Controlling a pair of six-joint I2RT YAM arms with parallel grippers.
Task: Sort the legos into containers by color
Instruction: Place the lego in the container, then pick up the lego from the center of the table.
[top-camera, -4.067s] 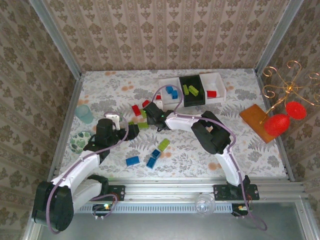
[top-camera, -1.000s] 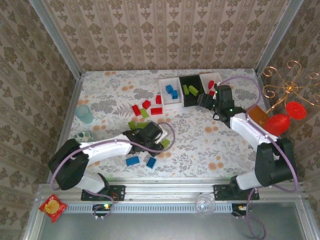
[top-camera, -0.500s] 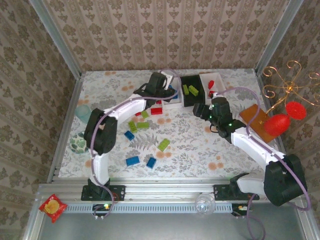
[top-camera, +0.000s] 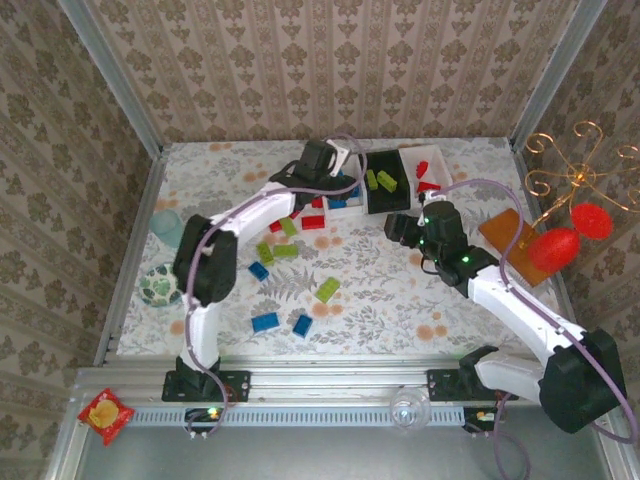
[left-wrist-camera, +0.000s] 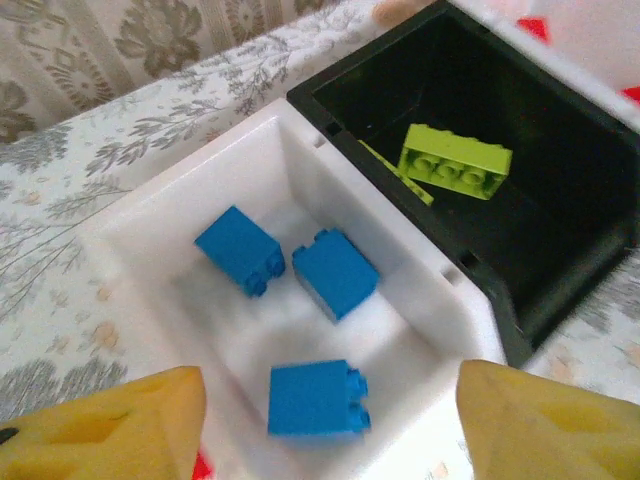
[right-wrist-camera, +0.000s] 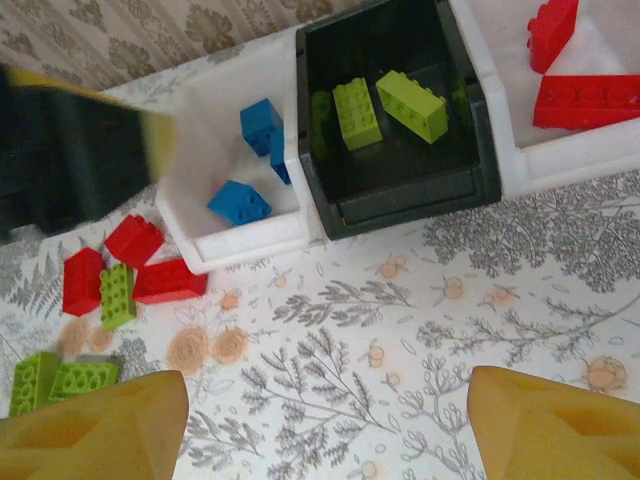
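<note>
I count three blue legos (left-wrist-camera: 335, 275) in the left white tray (left-wrist-camera: 300, 165), two lime legos (right-wrist-camera: 410, 105) in the black middle tray (right-wrist-camera: 400, 195) and two red legos (right-wrist-camera: 585, 100) in the right white tray (right-wrist-camera: 560, 165). My left gripper (left-wrist-camera: 325, 425) hangs over the left white tray, fingers spread, empty. The right gripper (right-wrist-camera: 325, 430), nearer, is spread and empty too. Three loose blue bricks (top-camera: 265, 321) lie on the table (top-camera: 400, 290).

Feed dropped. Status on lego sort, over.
Left gripper open over white tray, three blue legos inside. Right gripper open, empty. Loose legos partly under left arm.
</note>
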